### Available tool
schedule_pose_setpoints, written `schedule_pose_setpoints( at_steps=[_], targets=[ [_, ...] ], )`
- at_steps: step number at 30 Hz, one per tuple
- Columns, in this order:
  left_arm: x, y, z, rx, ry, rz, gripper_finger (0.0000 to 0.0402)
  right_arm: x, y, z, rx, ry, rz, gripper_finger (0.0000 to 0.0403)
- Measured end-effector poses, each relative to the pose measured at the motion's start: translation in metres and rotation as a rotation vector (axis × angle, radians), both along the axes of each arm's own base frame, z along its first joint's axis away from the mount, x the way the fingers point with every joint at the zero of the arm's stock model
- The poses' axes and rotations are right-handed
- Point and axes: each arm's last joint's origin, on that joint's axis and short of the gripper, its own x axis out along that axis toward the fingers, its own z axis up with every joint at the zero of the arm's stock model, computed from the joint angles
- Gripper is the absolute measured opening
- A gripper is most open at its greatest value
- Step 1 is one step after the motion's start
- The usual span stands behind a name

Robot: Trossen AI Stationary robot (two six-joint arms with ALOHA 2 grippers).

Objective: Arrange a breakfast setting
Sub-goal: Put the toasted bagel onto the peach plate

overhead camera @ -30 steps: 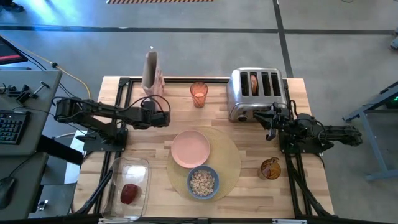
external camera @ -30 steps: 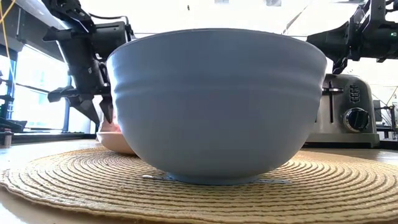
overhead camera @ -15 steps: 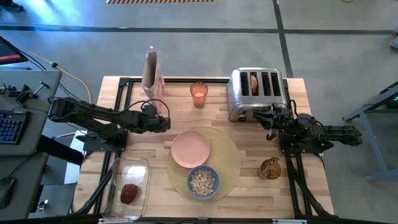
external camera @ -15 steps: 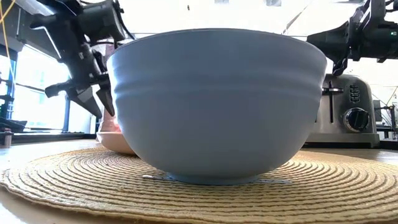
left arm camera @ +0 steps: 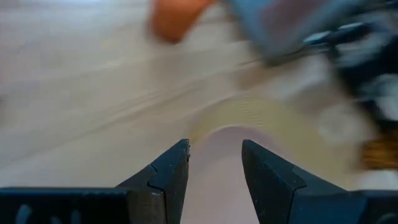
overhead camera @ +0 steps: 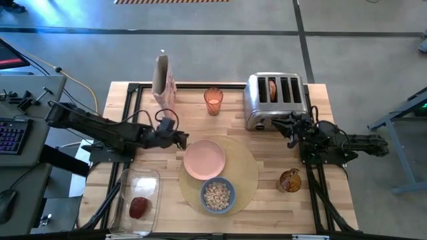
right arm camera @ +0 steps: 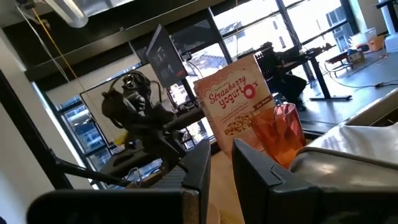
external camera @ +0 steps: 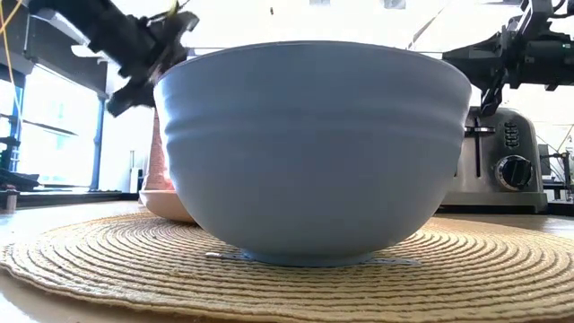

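A round tan placemat (overhead camera: 245, 175) lies at the table's middle. On it sit a pink plate (overhead camera: 204, 159) and a smaller blue bowl (overhead camera: 217, 195) of cereal, which fills the low view (external camera: 314, 152). My left gripper (overhead camera: 181, 139) is open and empty, just left of the plate's rim; the plate shows between its fingers in the left wrist view (left arm camera: 214, 163). My right gripper (overhead camera: 289, 128) waits in front of the toaster, with a narrow gap between its fingers (right arm camera: 222, 167). An amber glass (overhead camera: 213, 101) stands at the back. A bagel half (overhead camera: 272, 88) sits in a toaster slot. A red apple (overhead camera: 139, 207) lies in the clear container.
A chrome four-slot toaster (overhead camera: 275, 100) stands at the back right and a cereal box (overhead camera: 162, 79) at the back left. The clear container (overhead camera: 137, 200) is at the near left. A second amber vessel (overhead camera: 289, 180) stands right of the placemat. Bare wood lies between glass and plate.
My left gripper has gone toward the table's near edge and a little right, up to the pink plate's left rim. In the low view it has tipped from pointing down toward level. My right gripper has kept still.
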Motion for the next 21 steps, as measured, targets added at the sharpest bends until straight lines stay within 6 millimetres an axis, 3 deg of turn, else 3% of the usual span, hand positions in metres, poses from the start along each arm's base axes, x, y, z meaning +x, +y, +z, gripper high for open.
schedule_pose_setpoints(
  at_steps=[7,14,21],
  targets=[
    [0.017,-0.009,0.03,0.146,-0.273,-0.137,0.0138,0.0,0.001,0.001,-0.005,-0.009,0.02,0.0052],
    [0.022,-0.009,0.049,0.234,-0.427,-0.141,0.0138,-0.001,0.001,0.004,-0.042,-0.036,0.026,0.0055],
    [0.023,-0.009,0.06,0.263,-0.528,-0.133,0.0138,-0.003,0.001,0.011,-0.057,-0.102,0.025,0.0093]
  ],
)
